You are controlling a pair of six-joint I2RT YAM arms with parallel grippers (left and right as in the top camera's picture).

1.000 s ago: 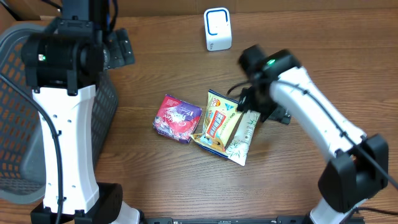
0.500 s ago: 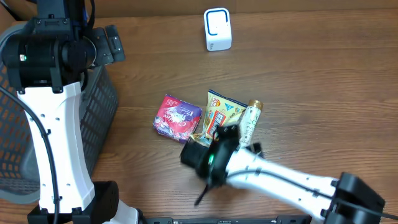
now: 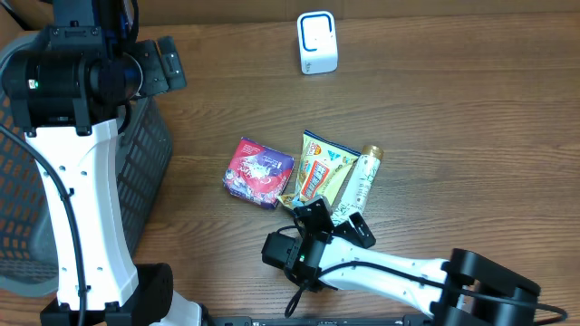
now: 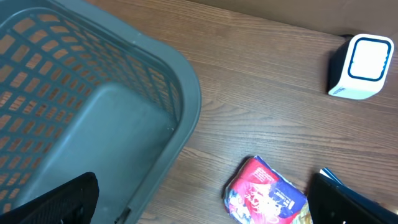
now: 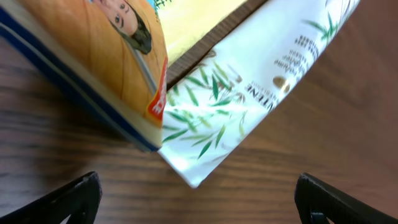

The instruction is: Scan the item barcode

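Note:
Three items lie mid-table: a red and purple packet (image 3: 260,172), a yellow snack bag (image 3: 322,170) and a white tube with green leaf print (image 3: 360,181). No barcode shows on any of them. My right gripper (image 3: 335,222) is open just in front of the near ends of the bag and tube. In the right wrist view the white tube (image 5: 249,99) and yellow bag (image 5: 93,56) fill the top, with the right gripper (image 5: 199,205) holding nothing. My left gripper (image 3: 168,65) hangs open over the basket edge, and in its wrist view the red packet (image 4: 267,196) lies below the left gripper (image 4: 202,211).
A white scanner (image 3: 317,43) with a blue ring stands at the back of the table and also shows as the scanner (image 4: 360,67) in the left wrist view. A grey mesh basket (image 3: 23,181) sits off the left side, its rim (image 4: 186,93) close under the left wrist.
My right arm has swung from the items' right side round to the front, and its gripper now faces their near ends. The left arm shifted slightly left, then held still.

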